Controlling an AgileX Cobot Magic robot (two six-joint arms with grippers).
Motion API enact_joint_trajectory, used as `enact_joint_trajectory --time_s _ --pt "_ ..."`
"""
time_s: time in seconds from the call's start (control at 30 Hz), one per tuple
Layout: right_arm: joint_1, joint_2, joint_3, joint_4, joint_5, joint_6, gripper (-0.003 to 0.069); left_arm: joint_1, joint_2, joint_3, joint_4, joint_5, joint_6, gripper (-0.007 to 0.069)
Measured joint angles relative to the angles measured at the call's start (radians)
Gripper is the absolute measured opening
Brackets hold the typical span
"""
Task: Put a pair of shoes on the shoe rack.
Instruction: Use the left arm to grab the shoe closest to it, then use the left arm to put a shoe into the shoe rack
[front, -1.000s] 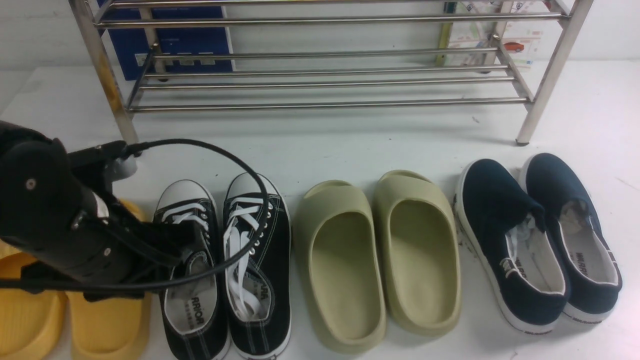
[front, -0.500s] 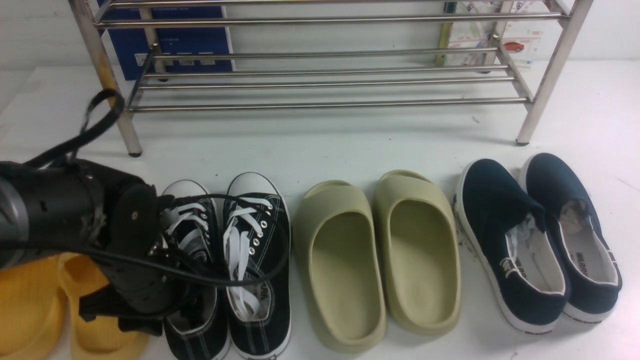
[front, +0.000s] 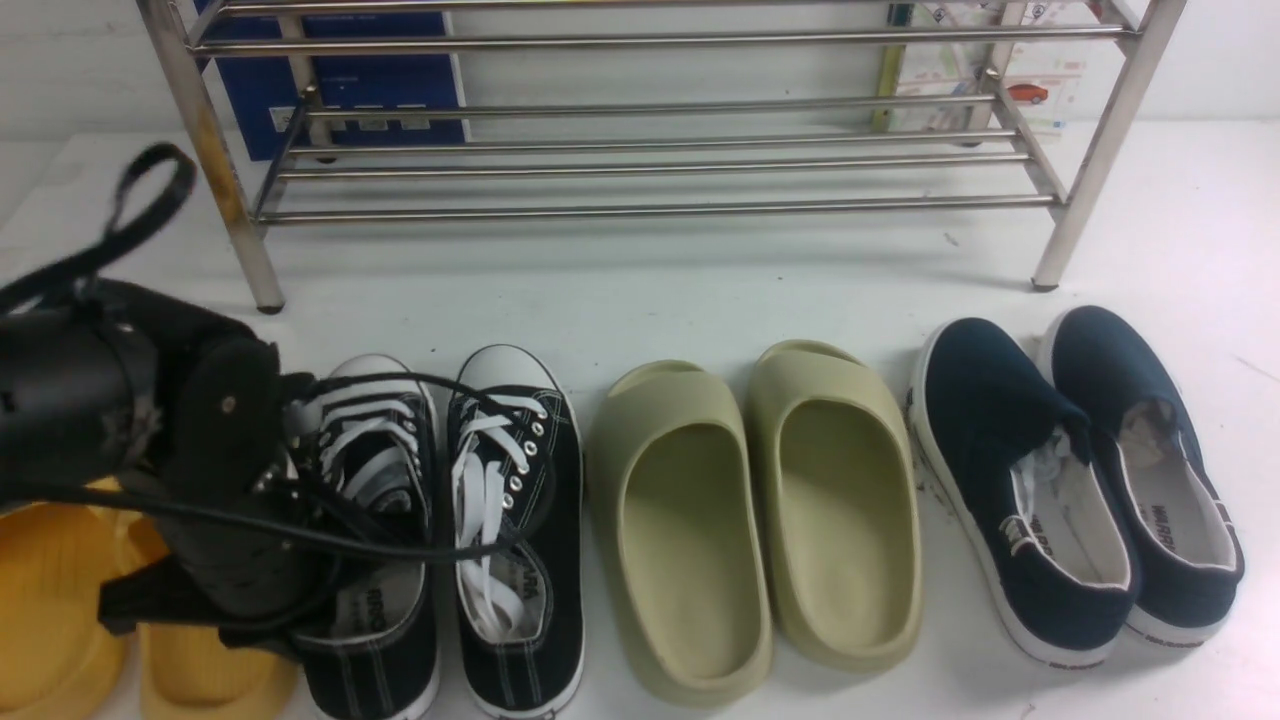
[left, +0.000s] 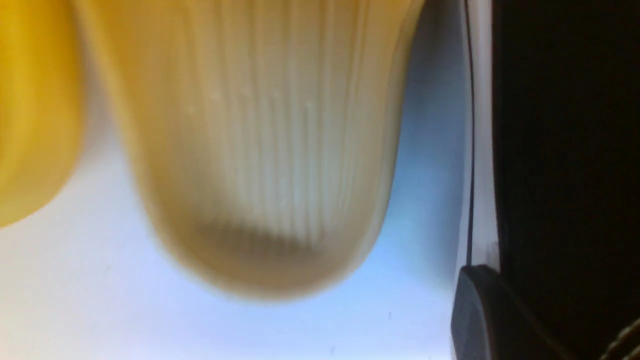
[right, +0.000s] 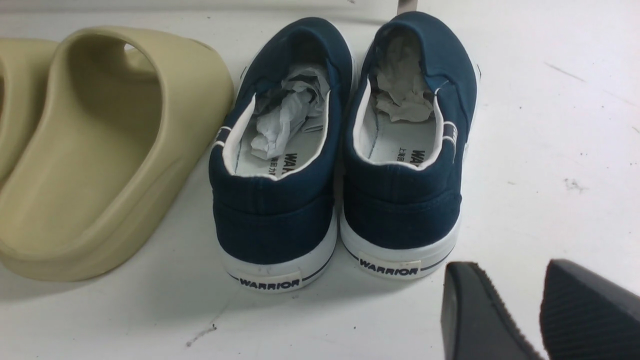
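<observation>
Seemingly a robotics lab: a robot arm (front: 215, 450) over footwear (front: 515, 530) lined up by a steel rack (front: 640, 211).

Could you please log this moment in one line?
left claw at left black sneaker | right claw open, holding nothing | shoe rack ahead | sneakers not yet racked

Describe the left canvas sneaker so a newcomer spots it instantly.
Find the steel shoe rack, then look at the row of footwear in front of its left leg. The left sneaker is black canvas with white laces, between a yellow slide and its matching sneaker. Unlike its mate, it has the robot's dark arm over it.
</observation>
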Motion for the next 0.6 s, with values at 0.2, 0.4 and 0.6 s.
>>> enact_joint_trajectory --time_s 0.2,0.4,0.6 --pt "0.000 0.000 0.000 0.000 0.000 0.000 0.0244 -0.001 -0.088 -0.118 0.034 0.065 0.007 0.0011" --pt "0.000 0.000 0.000 0.000 0.000 0.000 0.0244 -0.001 0.000 -0.216 0.134 -0.013 -0.006 0.0011" --pt "0.000 0.000 0.000 0.000 0.000 0.000 0.0244 0.043 0.203 -0.390 0.163 -0.064 0.020 0.0011"
